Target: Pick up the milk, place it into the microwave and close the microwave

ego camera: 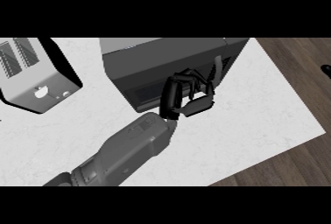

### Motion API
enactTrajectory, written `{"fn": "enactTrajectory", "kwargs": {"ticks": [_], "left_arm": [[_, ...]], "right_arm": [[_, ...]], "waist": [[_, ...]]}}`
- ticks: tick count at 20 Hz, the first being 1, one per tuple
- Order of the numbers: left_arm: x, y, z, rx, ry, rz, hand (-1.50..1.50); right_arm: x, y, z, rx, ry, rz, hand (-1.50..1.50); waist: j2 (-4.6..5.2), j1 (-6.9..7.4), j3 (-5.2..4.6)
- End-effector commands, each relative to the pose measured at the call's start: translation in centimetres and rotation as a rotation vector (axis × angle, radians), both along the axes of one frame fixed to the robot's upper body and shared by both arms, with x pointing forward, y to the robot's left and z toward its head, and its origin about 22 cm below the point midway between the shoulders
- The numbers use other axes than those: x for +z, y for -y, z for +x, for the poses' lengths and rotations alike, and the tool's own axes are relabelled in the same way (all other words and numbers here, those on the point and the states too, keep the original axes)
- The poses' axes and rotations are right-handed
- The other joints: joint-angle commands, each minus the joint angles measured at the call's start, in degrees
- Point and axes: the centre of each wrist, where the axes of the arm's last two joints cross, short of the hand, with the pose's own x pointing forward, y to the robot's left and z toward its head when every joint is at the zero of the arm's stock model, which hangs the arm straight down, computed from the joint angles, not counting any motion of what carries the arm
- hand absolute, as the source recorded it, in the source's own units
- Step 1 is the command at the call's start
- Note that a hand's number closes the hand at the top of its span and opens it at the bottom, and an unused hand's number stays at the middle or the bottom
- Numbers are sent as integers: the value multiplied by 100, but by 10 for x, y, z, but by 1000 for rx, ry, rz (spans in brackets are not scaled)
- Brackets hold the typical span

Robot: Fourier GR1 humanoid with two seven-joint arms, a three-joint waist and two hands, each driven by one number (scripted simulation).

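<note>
from my seat i see one arm of the rig: a thick grey forearm [132, 146], boxy with rounded edges, its upper face set with shallow recessed panels. nearer the bottom of the view a darker collar ring breaks the casing, with a small pale fitting on it. the forearm narrows to a short wrist, and from there the left hand [173, 97] is all black: a long slab of a palm and thin, segmented fingers [205, 78], glossy on their flat faces. a black tip [327, 70] shows at the far right edge.
</note>
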Motion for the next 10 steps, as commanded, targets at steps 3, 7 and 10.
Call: {"fn": "enactTrajectory", "kwargs": {"ticks": [3, 7, 10], "left_arm": [[11, -5, 23, 51, -17, 7, 150], [11, -5, 23, 53, -27, -7, 150], [8, -6, 23, 51, -11, 7, 150]], "right_arm": [[4, 2, 0, 23, -13, -6, -150], [9, 5, 0, 33, -2, -1, -150], [12, 5, 0, 40, -1, -17, -150]], "waist": [[58, -33, -15], [72, -69, -16], [93, -42, -13]]}}
